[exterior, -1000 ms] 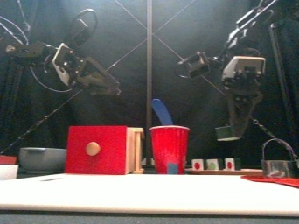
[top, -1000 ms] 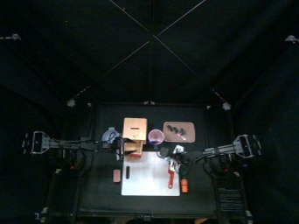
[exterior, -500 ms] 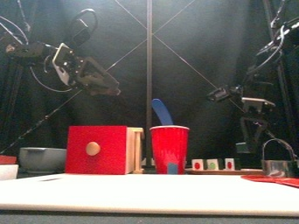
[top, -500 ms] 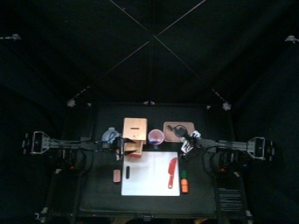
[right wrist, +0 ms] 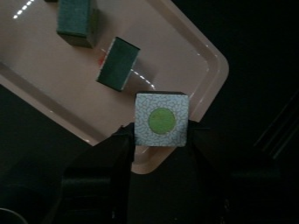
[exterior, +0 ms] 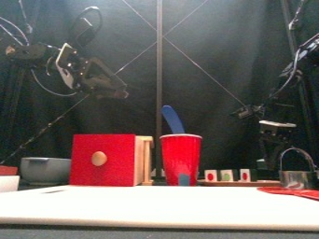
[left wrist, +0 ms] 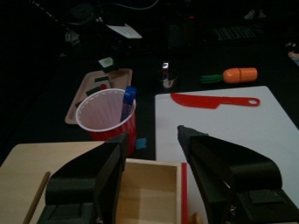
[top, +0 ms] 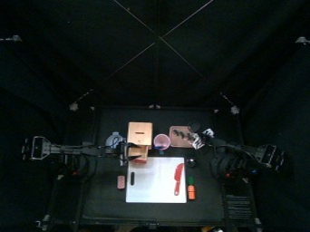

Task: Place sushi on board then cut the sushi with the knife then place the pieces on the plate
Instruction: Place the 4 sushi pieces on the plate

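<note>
My right gripper (right wrist: 160, 128) is shut on a sushi piece (right wrist: 160, 118) with a white face and green centre. It holds the piece just over the near corner of the pink tray (right wrist: 70, 83). Three dark green pieces (right wrist: 119, 61) lie further along that tray. In the top view the right gripper (top: 200, 138) hangs at the right edge of the tray (top: 182, 130). The red knife (top: 179, 172) lies on the white board (top: 151, 188). My left gripper (left wrist: 152, 162) is open and holds nothing above the wooden box (top: 138, 133).
The red cup (top: 161, 140) with the blue knife (exterior: 173, 119) stands between box and tray. An orange toy (top: 191, 190) lies right of the board, a small pink toy (top: 119, 181) left of it. The bowl (exterior: 44, 169) sits far left, the metal cutter (exterior: 296, 177) far right.
My right arm has carried the sushi piece from above the board back to the pink tray and lowered it. The left arm has stayed where it was.
</note>
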